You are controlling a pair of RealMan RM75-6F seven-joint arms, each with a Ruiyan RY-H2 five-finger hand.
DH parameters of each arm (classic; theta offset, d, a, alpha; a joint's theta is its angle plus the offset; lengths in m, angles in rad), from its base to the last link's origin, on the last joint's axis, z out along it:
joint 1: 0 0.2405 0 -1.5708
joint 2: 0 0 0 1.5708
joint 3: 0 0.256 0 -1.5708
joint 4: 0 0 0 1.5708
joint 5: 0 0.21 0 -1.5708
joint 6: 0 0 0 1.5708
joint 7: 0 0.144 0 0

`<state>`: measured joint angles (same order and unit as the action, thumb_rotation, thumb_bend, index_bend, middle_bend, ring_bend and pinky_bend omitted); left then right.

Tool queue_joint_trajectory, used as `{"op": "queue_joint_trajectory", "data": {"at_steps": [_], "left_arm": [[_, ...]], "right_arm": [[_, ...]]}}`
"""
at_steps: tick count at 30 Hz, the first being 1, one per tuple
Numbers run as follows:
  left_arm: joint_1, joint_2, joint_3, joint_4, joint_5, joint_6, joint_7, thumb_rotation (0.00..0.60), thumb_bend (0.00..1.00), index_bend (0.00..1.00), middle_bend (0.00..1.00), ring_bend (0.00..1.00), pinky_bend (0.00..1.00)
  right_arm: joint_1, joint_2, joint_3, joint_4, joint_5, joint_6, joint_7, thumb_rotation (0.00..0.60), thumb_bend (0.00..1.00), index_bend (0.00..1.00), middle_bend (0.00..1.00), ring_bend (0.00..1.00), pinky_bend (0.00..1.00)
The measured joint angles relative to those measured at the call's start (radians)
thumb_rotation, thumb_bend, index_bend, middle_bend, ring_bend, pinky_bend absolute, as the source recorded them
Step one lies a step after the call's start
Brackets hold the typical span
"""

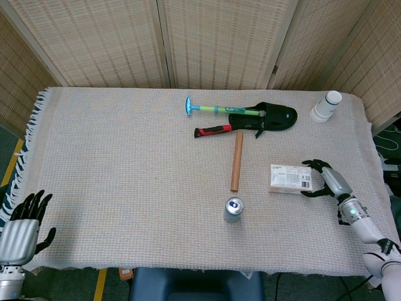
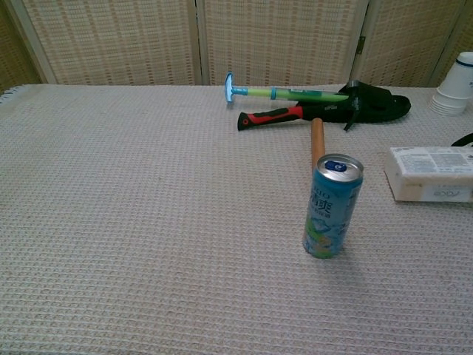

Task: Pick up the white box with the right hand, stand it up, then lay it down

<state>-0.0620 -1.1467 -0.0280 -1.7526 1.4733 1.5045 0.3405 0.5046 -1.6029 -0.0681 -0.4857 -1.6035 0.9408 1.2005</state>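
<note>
The white box point(image 1: 290, 178) lies flat on the woven cloth at the right, also visible at the chest view's right edge point(image 2: 431, 172). My right hand point(image 1: 327, 179) sits just to its right, with dark fingers point(image 1: 313, 165) spread along the far and near sides of the box's right end. The box rests on the cloth and I cannot make out a firm grip. In the chest view only a dark sliver of that hand point(image 2: 465, 139) shows. My left hand point(image 1: 24, 224) hangs off the table's front left corner, fingers apart and holding nothing.
A blue drink can point(image 1: 233, 209) stands left of the box, with a wooden rod point(image 1: 237, 160) behind it. Further back lie a red-handled tool point(image 1: 216, 130), a green and blue tool point(image 1: 219, 109) and a black pouch point(image 1: 269, 117). White stacked cups point(image 1: 326, 106) stand at the back right.
</note>
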Motion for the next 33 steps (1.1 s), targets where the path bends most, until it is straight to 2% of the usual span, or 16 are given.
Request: {"op": "queue_joint_trajectory", "data": {"at_steps": [5, 9, 11, 14, 18, 22, 25, 28, 33], "left_arm": [[0.000, -0.001, 0.000, -0.001, 0.001, 0.002, 0.003, 0.600, 0.34, 0.10, 0.00, 0.00, 0.15], [0.001, -0.001, 0.000, -0.002, -0.002, 0.001, 0.006, 0.600, 0.34, 0.10, 0.00, 0.00, 0.15], [0.001, 0.000, 0.000, -0.004, -0.006, -0.001, 0.009, 0.600, 0.34, 0.10, 0.00, 0.00, 0.15], [0.000, 0.000, 0.001, -0.005, -0.006, -0.002, 0.012, 0.600, 0.34, 0.10, 0.00, 0.00, 0.15], [0.001, 0.001, 0.001, -0.006, -0.005, 0.000, 0.008, 0.600, 0.35, 0.10, 0.00, 0.00, 0.15], [-0.001, 0.001, 0.000, -0.004, -0.004, -0.001, 0.003, 0.600, 0.34, 0.10, 0.00, 0.00, 0.15], [-0.001, 0.001, 0.001, -0.003, -0.006, -0.004, 0.000, 0.600, 0.34, 0.10, 0.00, 0.00, 0.15], [-0.002, 0.002, 0.001, -0.002, -0.008, -0.009, -0.006, 0.600, 0.34, 0.10, 0.00, 0.00, 0.15], [-0.005, 0.003, 0.005, -0.002, -0.006, -0.017, -0.007, 0.600, 0.35, 0.10, 0.00, 0.00, 0.15]], "right_arm": [[0.006, 0.021, 0.002, -0.036, 0.011, -0.018, -0.029, 0.600, 0.07, 0.12, 0.21, 0.07, 0.00], [0.007, 0.038, -0.001, -0.060, 0.013, -0.026, -0.041, 0.600, 0.05, 0.05, 0.16, 0.03, 0.00], [0.008, 0.050, -0.004, -0.076, 0.013, -0.030, -0.042, 0.600, 0.04, 0.01, 0.10, 0.01, 0.00], [0.009, 0.075, -0.014, -0.105, 0.009, -0.043, -0.046, 0.600, 0.01, 0.00, 0.01, 0.00, 0.00], [0.004, 0.117, -0.014, -0.160, 0.011, -0.029, -0.054, 0.600, 0.00, 0.00, 0.00, 0.00, 0.00], [-0.020, 0.177, -0.004, -0.255, 0.012, 0.064, -0.080, 0.600, 0.00, 0.00, 0.00, 0.00, 0.00], [-0.061, 0.222, 0.011, -0.375, 0.019, 0.176, -0.172, 0.600, 0.00, 0.00, 0.00, 0.00, 0.00], [-0.112, 0.250, 0.032, -0.497, 0.034, 0.289, -0.350, 0.600, 0.00, 0.00, 0.00, 0.00, 0.00], [-0.208, 0.304, 0.043, -0.719, 0.048, 0.455, -0.777, 0.600, 0.00, 0.00, 0.00, 0.00, 0.00]]}}
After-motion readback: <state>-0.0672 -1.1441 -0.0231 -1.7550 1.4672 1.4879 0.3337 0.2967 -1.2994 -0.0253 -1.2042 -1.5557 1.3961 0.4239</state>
